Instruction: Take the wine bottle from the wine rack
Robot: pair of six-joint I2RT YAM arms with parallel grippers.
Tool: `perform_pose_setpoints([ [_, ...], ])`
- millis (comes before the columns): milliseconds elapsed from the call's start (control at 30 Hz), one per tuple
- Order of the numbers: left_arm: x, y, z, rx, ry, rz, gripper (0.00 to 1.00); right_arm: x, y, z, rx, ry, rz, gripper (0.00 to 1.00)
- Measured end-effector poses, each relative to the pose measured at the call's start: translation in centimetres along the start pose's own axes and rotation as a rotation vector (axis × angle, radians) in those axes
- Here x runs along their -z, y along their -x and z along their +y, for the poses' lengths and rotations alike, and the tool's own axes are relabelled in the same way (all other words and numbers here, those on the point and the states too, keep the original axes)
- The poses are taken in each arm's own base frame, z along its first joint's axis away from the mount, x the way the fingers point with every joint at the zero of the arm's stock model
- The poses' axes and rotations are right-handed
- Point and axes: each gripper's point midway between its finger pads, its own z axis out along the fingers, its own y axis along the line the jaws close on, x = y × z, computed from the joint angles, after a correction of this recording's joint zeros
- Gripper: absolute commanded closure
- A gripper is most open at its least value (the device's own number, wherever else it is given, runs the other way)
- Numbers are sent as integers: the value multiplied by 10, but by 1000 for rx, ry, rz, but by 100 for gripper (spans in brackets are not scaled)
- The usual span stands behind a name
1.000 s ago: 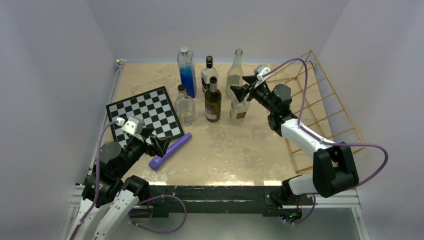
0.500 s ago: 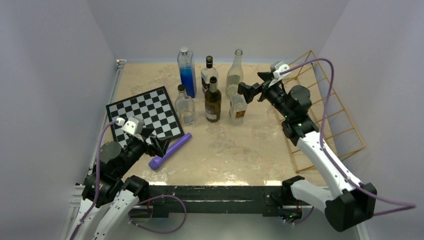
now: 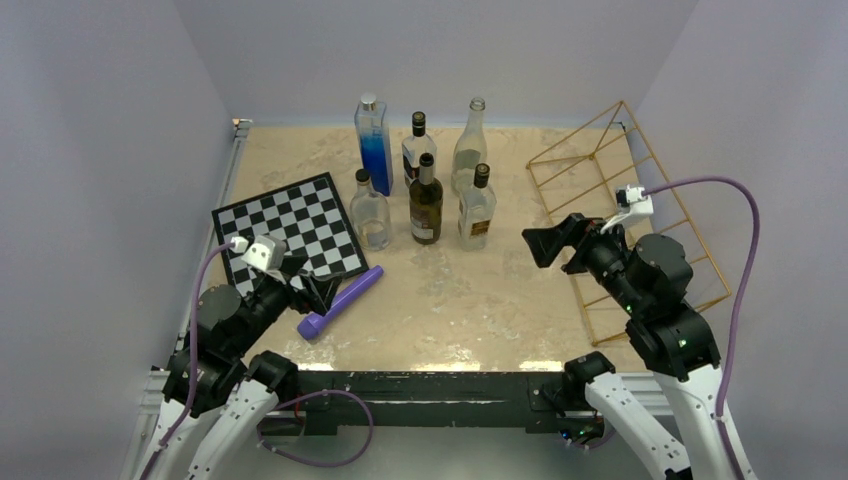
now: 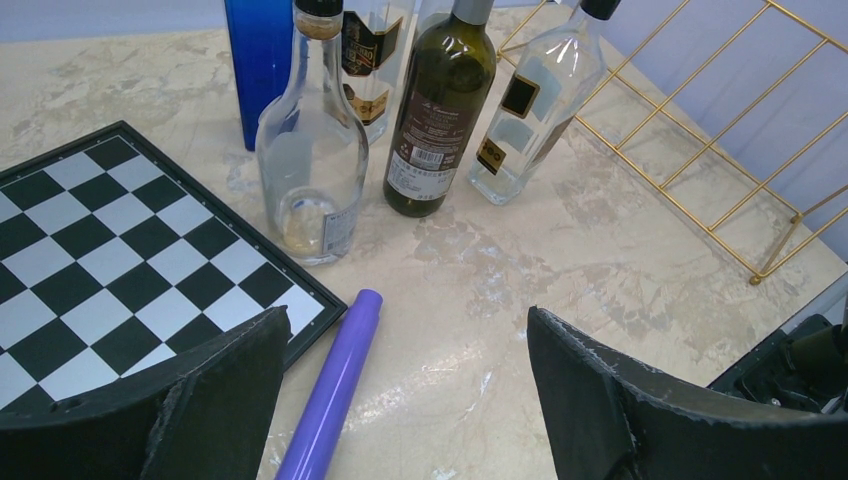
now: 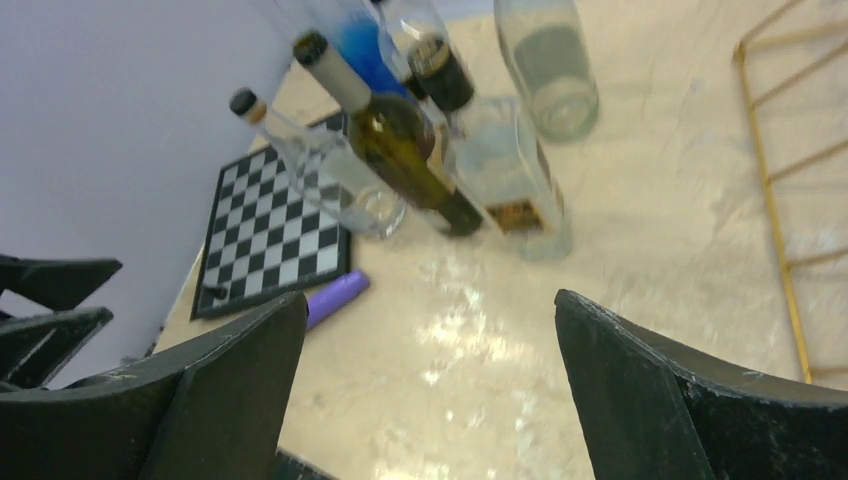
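Note:
The gold wire wine rack (image 3: 575,132) stands at the right of the table with no bottle on it. It also shows in the left wrist view (image 4: 690,216) and the right wrist view (image 5: 767,190). A dark wine bottle (image 3: 426,205) (image 4: 440,110) (image 5: 400,135) stands upright mid-table. A clear bottle with a black cap (image 3: 477,210) (image 4: 545,95) (image 5: 505,170) stands beside it. My right gripper (image 3: 535,247) (image 5: 430,295) is open and empty, in the air right of the bottles, in front of the rack. My left gripper (image 3: 315,290) (image 4: 408,312) is open and empty.
A blue bottle (image 3: 373,145), two more bottles behind and a round clear bottle (image 3: 370,212) stand in the group. A chessboard (image 3: 290,225) lies at the left. A purple cylinder (image 3: 340,302) (image 4: 330,390) lies by my left gripper.
My right gripper has drawn back from the clear black-capped bottle toward the near right. That bottle stays upright on the table. The left arm has not moved.

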Motion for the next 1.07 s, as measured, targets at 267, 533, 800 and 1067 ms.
perform_pose_setpoints([
  [267, 1, 2, 0, -1, 3, -12, 8, 13, -87, -27, -117, -86, 268, 1],
  [533, 0, 3, 5, -1, 27, -13, 9, 25, -97, -22, -91, -21, 261, 1],
  [800, -1, 2, 6, 0, 37, -10, 9, 25, -96, -18, -68, 10, 260, 1],
  [1067, -1, 2, 8, 0, 43, -11, 9, 27, -96, -19, -53, 18, 249, 1],
])
